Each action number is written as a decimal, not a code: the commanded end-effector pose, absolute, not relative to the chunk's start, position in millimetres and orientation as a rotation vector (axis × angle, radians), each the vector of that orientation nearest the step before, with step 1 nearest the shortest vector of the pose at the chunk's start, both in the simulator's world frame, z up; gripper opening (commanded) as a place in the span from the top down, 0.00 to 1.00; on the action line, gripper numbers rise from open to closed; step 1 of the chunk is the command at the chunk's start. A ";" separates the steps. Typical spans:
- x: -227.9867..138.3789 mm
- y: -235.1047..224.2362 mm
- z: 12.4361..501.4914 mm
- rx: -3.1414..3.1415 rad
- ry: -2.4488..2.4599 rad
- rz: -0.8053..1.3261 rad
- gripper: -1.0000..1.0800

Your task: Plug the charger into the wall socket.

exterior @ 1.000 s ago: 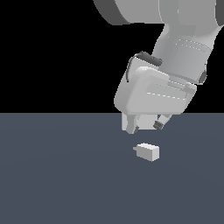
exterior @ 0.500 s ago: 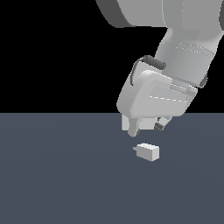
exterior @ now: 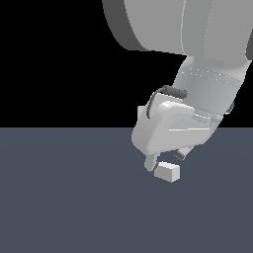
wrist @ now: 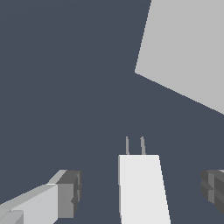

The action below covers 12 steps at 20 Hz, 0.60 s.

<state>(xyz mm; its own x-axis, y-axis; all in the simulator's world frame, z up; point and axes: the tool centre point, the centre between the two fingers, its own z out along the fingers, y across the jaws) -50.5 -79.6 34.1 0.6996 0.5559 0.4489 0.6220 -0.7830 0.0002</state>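
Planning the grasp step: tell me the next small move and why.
Probably lower the open gripper further. In the wrist view the small white rectangular charger lies between the open gripper, one finger pad on each side with gaps, prongs pointing toward the flat light-grey wall socket plate. In the exterior view the gripper sits low over the charger.

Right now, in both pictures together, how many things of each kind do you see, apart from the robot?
Charger: 1
Prongs on the charger: 2
Wall socket plate: 1
Total: 2 things, 1 charger with 2 prongs and 1 plate.
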 end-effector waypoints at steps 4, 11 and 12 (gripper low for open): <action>-50.6 -79.5 15.1 -2.754 -0.963 -0.653 0.04; -50.5 -79.6 11.1 -2.754 -0.963 -0.653 1.00; -50.5 -79.6 11.1 -2.754 -0.963 -0.653 1.00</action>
<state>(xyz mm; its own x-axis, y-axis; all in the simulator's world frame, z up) -50.9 -77.6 12.4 0.6968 0.5595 0.4488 0.6261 -0.7798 0.0000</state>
